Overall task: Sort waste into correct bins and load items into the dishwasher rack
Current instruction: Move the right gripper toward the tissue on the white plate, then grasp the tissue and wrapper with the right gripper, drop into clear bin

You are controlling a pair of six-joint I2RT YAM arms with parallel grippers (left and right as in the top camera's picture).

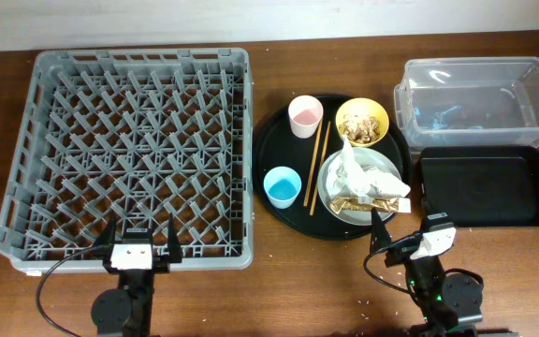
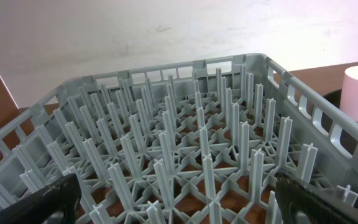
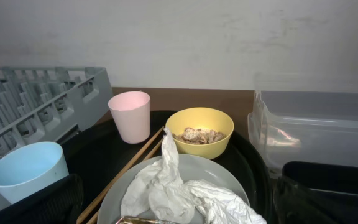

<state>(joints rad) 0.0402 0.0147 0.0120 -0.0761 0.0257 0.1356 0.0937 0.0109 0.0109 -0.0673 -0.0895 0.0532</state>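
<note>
- Rack [image 1: 129, 150] sits at the left of the counter [image 1: 269, 281] — every row of pegs is bare and nothing is loaded.
- Left gripper [image 1: 137, 236] hangs over the rack's near edge, jaws spread wide and holding nothing.
- Round tray [image 1: 279, 150], just right of the rack, carries all the dishes and all the waste.
- Pink cup [image 1: 305, 115] stands at the tray's far side and the blue cup [image 1: 282, 186] nearer. Both are upright and well apart.
- Chopsticks [image 1: 319, 159] lie together between the cups and the plate, running front to back.
- Yellow bowl [image 1: 341, 120] sits at the tray's far right with brown food scraps [image 1: 363, 126] in it.
- Plate [image 1: 326, 195] lies in front of the bowl, with crumpled napkins [image 1: 358, 168] and gold wrappers [image 1: 352, 202] on it.
- Right gripper [image 1: 393, 225] hovers at the tray's near right edge beside the plate, jaws fully apart and empty.
- Clear tub [image 1: 475, 65] and black bin [image 1: 480, 187] stand at the far right. The bin is bare; faint bluish marks show in the tub, and I cannot tell what they are.
- Progress, as I judge it — nothing is sorted or racked, so the whole job is ahead: waste to the bins, then cups, bowl, plate and chopsticks to the rack.
</note>
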